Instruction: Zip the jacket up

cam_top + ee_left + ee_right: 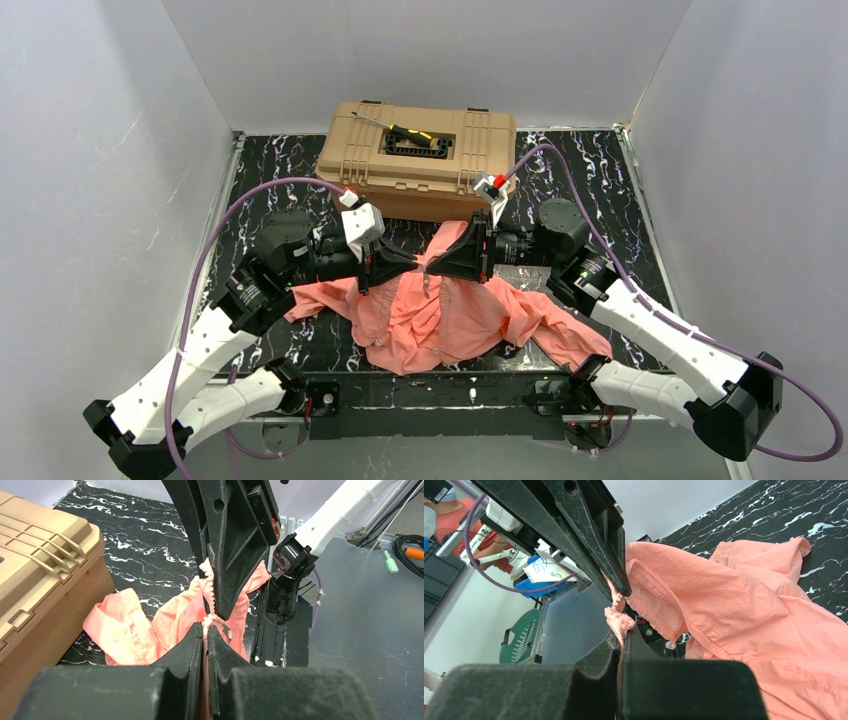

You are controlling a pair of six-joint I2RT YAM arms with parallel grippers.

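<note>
The jacket (440, 325) lies bunched on your tabletop (290, 345), with its front edge pinched up between both hands.

On your left, the left hand (410, 262) is pressed together on the pink zipper edge, nearly tip to tip with the other hand. Its wrist view shows you the zipper teeth (209, 597) running up from its fingers. In the middle, the salmon fabric hangs from that pinch and spreads crumpled over the black marbled tabletop towards the near edge, with a sleeve trailing to each side. Behind it stands a tan toolbox (420, 165), and a tool with a black and yellow handle (412, 132) lies on its lid. On your right, the right hand (436, 266) is likewise clamped on a puckered bit of the same edge.
</note>
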